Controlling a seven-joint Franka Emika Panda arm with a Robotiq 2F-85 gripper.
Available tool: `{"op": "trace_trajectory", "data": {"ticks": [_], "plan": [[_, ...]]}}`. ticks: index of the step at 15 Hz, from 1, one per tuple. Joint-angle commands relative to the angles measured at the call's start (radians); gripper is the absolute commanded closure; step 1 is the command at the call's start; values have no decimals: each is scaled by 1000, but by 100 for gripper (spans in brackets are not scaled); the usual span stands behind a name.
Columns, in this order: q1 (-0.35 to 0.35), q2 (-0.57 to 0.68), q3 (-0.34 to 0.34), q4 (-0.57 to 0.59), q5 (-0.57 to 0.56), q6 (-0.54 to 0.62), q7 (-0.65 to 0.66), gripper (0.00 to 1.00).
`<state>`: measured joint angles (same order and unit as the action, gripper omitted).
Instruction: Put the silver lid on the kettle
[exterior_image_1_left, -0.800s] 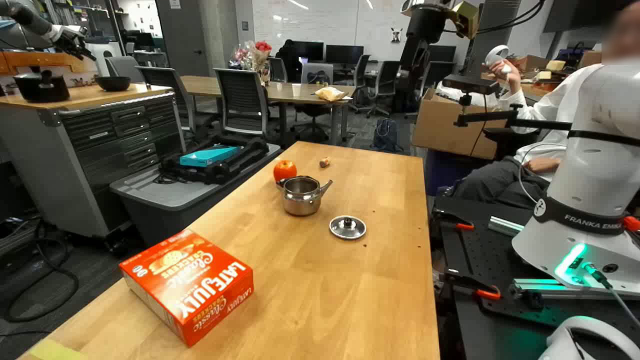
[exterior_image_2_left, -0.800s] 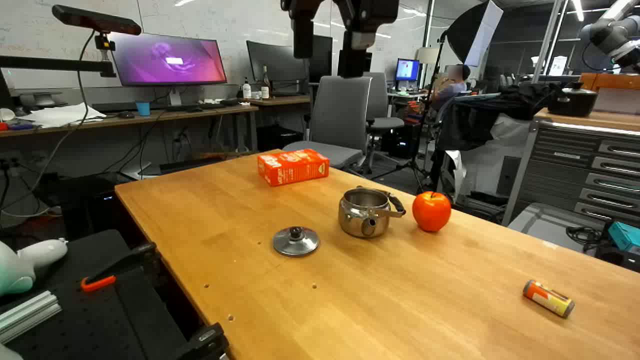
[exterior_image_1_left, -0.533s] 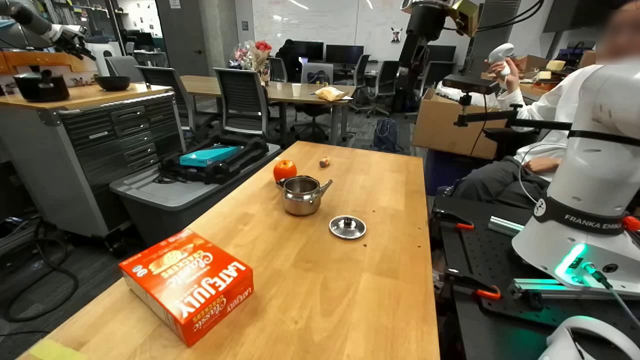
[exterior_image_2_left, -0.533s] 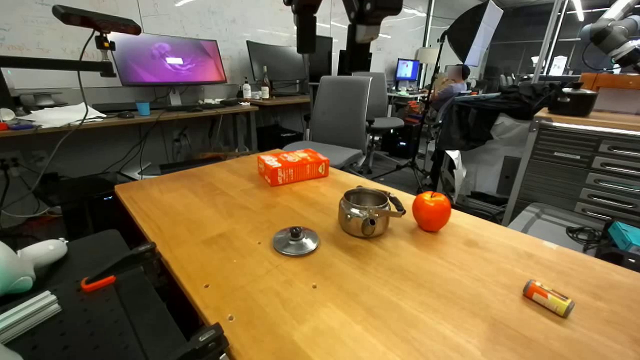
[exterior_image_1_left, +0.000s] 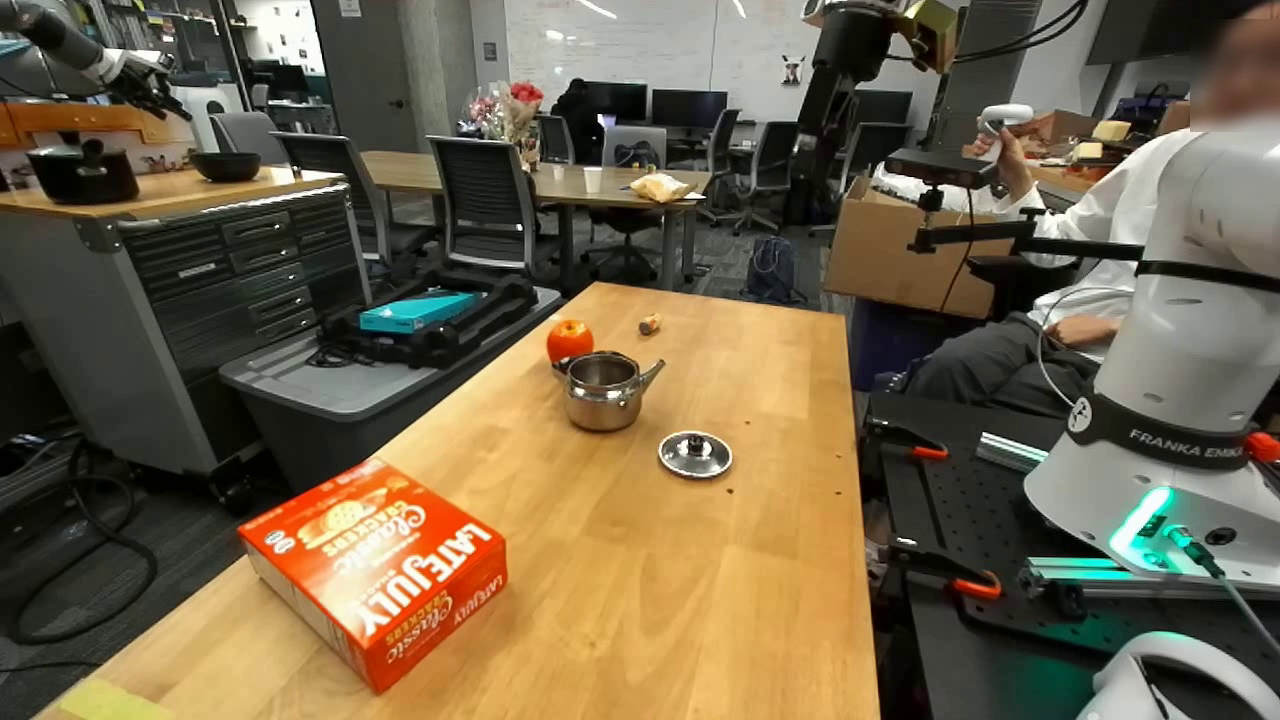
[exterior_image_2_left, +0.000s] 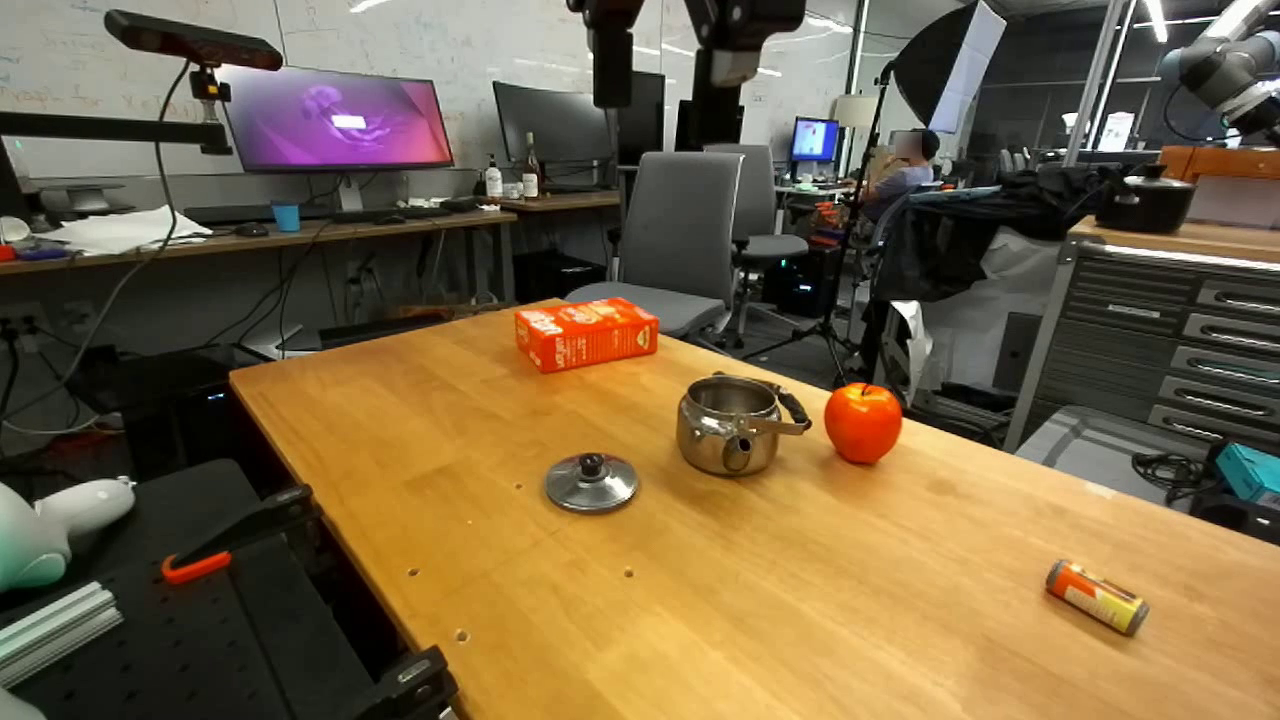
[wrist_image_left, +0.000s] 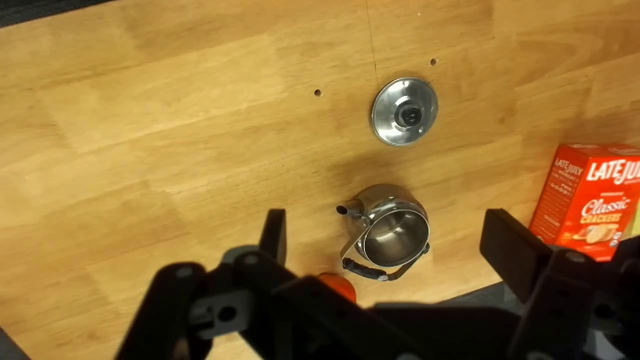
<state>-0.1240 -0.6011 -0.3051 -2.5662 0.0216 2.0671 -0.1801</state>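
End effector (wrist_image_left: 387, 232) spread wide and holding nothing, its fingers (exterior_image_2_left: 612, 75) aimed downward, hangs high over a wooden worktop (wrist_image_left: 150, 150) where a lid (wrist_image_left: 387, 112) waits apart from its kettle (wrist_image_left: 396, 235). As the wrist view shows, the lid lies flat below the end effector, out past the fingertips, its dark knob (wrist_image_left: 411, 116) facing up; the kettle, upright and uncovered, is framed between the fingers, well beneath them. A box (wrist_image_left: 585, 205) sits lower and off to one side, while an apple (exterior_image_2_left: 863, 425), just beside the kettle, is partly hidden by the end effector in that same view. Reaching for the lid looks to be the step in hand, with the task at its outset. Doing it well would mean shifting until the knob is centred between the fingers, descending straight and closing on the knob alone, since a pinch on the thin rim could slip. A level lift should ease the seating; the kettle's handle (wrist_image_left: 367, 270), folded to one side, leaves the mouth clear from above. Both exterior views show the end effector at the top, pointing down or nearly so. Of the arm (exterior_image_1_left: 1190, 330), the base column stands upright beside the worktop; the middle links run out of frame, their bend unknown.
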Motion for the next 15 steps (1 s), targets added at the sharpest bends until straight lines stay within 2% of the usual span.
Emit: {"op": "trace_trajectory", "data": {"ticks": [1, 6, 15], "plan": [[-16, 7, 15, 6, 28, -6, -12, 0], [0, 22, 31, 12, 83, -12, 1, 0], [18, 147, 149, 25, 78, -10, 121, 0]]}}
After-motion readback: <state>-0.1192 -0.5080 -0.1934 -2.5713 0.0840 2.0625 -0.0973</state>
